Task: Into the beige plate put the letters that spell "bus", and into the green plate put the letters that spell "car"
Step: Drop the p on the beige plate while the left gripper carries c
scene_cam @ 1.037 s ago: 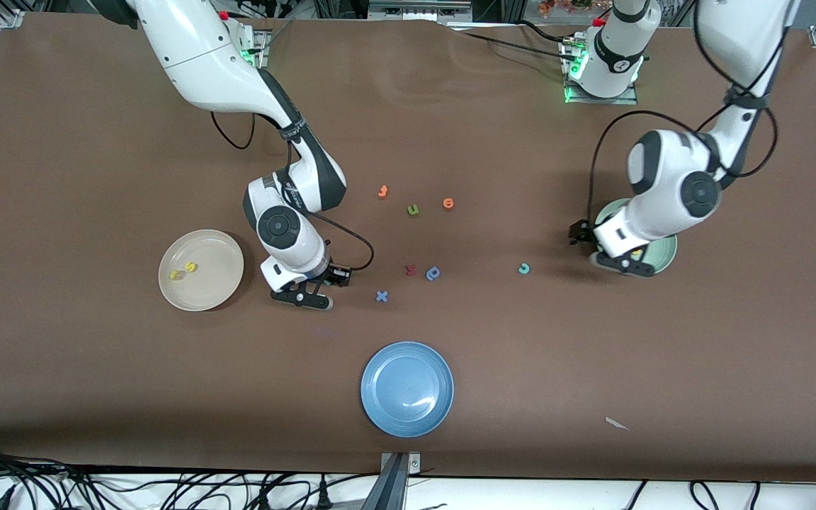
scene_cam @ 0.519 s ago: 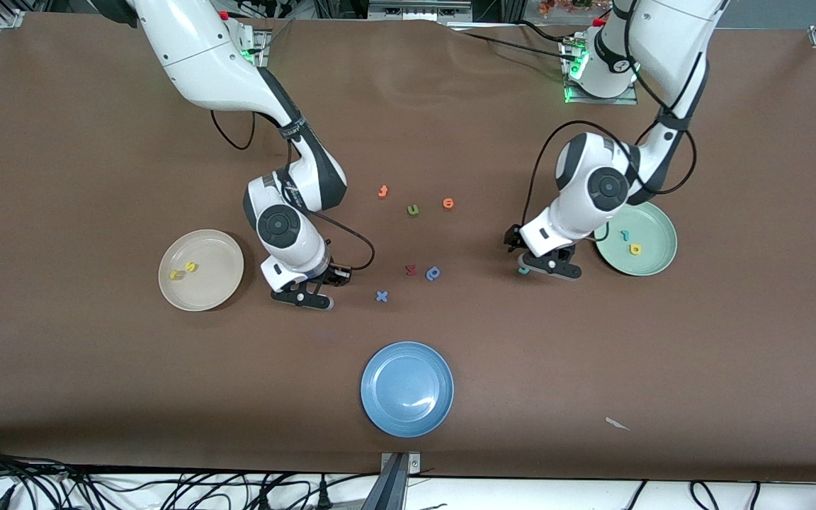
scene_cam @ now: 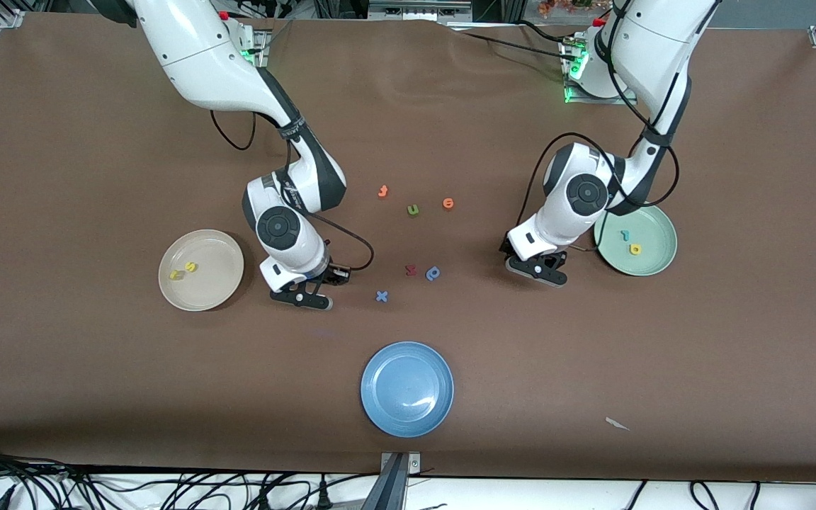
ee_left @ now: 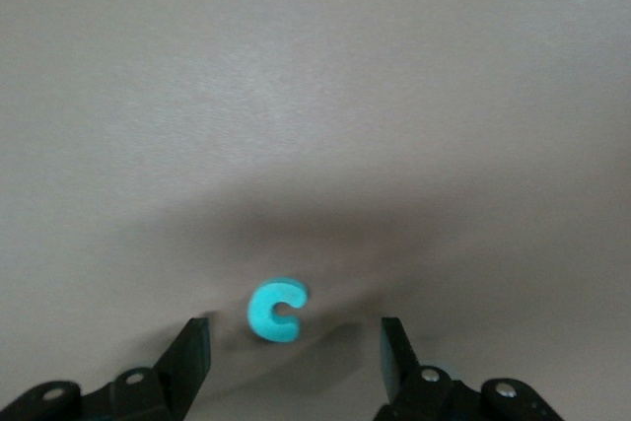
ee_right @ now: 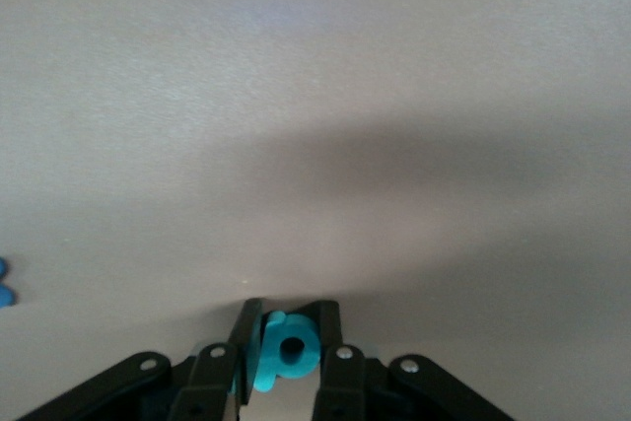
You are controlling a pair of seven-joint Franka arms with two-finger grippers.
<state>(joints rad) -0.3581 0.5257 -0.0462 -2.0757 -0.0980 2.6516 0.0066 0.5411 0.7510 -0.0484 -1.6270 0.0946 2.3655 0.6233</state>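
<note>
Low over the table beside the beige plate, my right gripper is shut on the teal "b". The yellow "s" and yellow "u" lie in that plate. My left gripper is open and low over the teal "c", which lies flat on the table between the fingers, untouched. In the front view the gripper hides the "c". The green plate beside it holds the teal "r" and the yellow "a".
Loose letters lie mid-table: two orange ones, a green "u", a red one, a darker blue one and a blue "x". A blue plate sits nearer the front camera.
My left gripper has left the green plate, crossed toward the table's middle and come down around the teal "c". The right arm has kept its place.
</note>
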